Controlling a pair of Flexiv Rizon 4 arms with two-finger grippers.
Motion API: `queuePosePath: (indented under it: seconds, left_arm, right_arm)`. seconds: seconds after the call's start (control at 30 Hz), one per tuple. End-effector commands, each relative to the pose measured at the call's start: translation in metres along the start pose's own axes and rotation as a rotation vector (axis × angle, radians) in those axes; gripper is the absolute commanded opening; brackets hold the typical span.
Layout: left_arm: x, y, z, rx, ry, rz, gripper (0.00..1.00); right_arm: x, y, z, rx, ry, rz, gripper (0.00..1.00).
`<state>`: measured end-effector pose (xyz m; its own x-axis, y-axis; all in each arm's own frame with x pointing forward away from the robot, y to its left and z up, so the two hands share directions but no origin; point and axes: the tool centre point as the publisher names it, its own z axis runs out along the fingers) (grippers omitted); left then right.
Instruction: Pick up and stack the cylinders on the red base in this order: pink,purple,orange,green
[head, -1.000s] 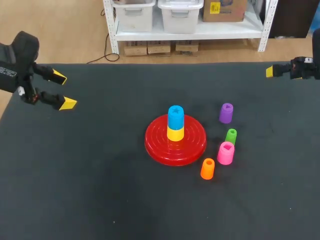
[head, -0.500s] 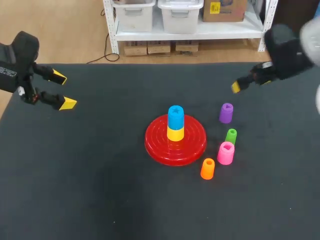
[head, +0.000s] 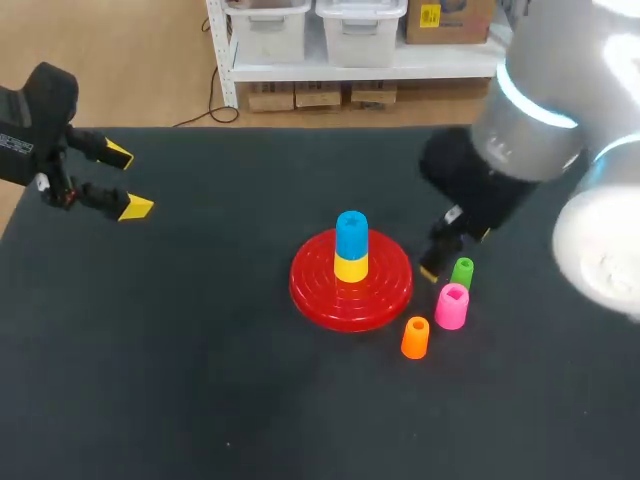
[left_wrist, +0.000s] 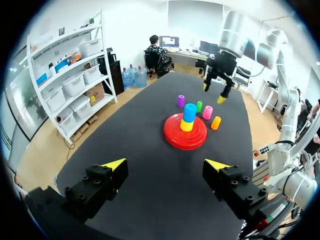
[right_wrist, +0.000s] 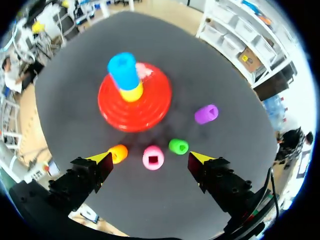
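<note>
Over the little cluster of loose cylinders, the right gripper (right_wrist: 150, 159) hangs with its fingers spread wide and nothing held. The pink cylinder (head: 451, 305) sits pretty much straight below the gap, standing upright on the black table (head: 200, 380). In the wrist view the orange cylinder (right_wrist: 117, 152) is just beside one yellow tip and the green cylinder (right_wrist: 178, 146) is near the other, so those three run almost along the closing line of the fingers. My guess is that coming straight down would bump the neighbours, so turning the wrist to pinch pink across its free sides looks safer.

Pink looks like hollow hard plastic: light, stiff, a bit slick, not fragile. I'd grab the side wall around mid-height, not too hard, so it stays upright and the top hole stays clear.

The purple cylinder (right_wrist: 206, 114) stands a bit apart from the rest. The red base (head: 310, 290) is near the cluster, and it already carries a yellow cylinder (head: 351, 268) with a blue cylinder (head: 351, 235) on top, so pink would have to go on top of blue.

The left gripper (head: 127, 181) is way off at the table's far left edge, wide open and empty
</note>
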<state>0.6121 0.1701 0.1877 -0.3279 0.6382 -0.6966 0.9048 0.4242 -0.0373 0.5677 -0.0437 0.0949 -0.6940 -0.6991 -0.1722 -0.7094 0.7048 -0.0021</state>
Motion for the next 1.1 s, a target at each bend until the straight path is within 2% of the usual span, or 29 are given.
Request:
queuePosePath:
  seconds: [0.03,0.17,0.53,0.67,0.93,1.1]
  left_arm:
    - [0.001,0.001,0.001,0.001,-0.001,0.001,1.0]
    - [0.001,0.001,0.001,0.001,-0.001,0.001,1.0]
    - [0.001,0.001,0.001,0.001,-0.001,0.001,1.0]
    - [0.001,0.001,0.001,0.001,-0.001,0.001,1.0]
    - [0.001,0.001,0.001,0.001,-0.001,0.001,1.0]
    - [0.001,0.001,0.001,0.001,-0.001,0.001,1.0]
  right_arm:
    - [-0.004,0.007,0.003,0.104,0.104,-0.035,1.0]
    - [-0.001,0.003,0.008,0.126,0.134,-0.02,1.0]
    - [0.011,-0.004,0.022,0.056,0.133,0.139,1.0]
    - [0.019,0.0,0.033,0.035,0.139,0.273,1.0]
    - [0.026,0.0,0.036,0.11,0.128,0.512,1.0]
    - [0.025,0.0,0.035,0.065,0.105,0.643,1.0]
